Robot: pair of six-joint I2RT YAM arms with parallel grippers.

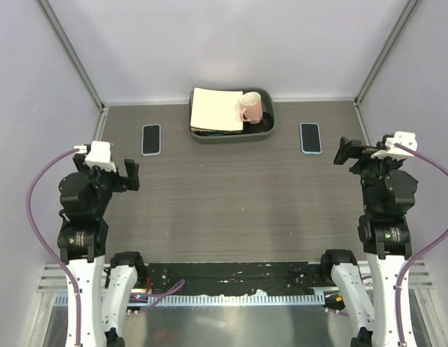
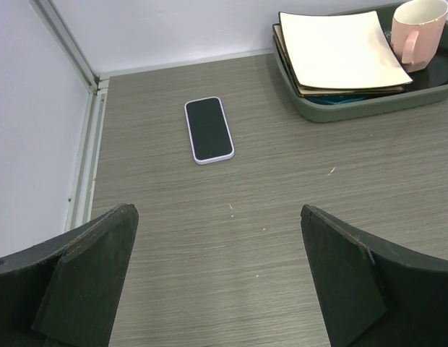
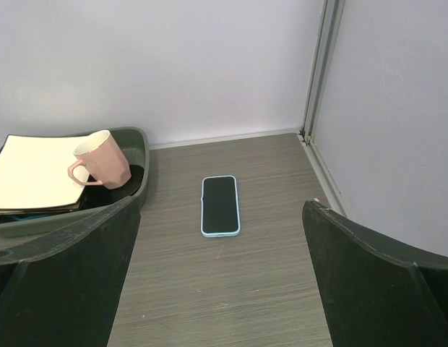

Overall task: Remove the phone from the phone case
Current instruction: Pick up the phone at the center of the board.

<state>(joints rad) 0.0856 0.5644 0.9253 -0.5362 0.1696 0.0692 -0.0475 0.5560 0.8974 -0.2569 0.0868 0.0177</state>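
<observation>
1. A table (image 1: 231, 188) stretches ahead of two robot arms, with a dark tray (image 1: 269, 131) of notebooks and a pink mug (image 1: 250, 108) at the far middle, between the two sets of jaws and beyond both.
2. The left gripper (image 1: 130, 173) and the right gripper (image 1: 345, 152) both hover with jaws spread wide, holding nothing.
3. Two cased phones lie flat, screens up, and nothing shows which one is meant.
4. The left phone (image 2: 209, 130), in a pale case, lies ahead of the left jaws, a little left of their centre line. Its long axis runs nearly straight away from them.
5. The right phone (image 3: 220, 206), in a light blue case, lies ahead of the right jaws, centred between them, long axis pointing straight away.
6. Each arm is clearly the nearer one to its own phone. Judging by this, either reach is a forward, downward move, and the jaws would close across the phone's short width.
</observation>
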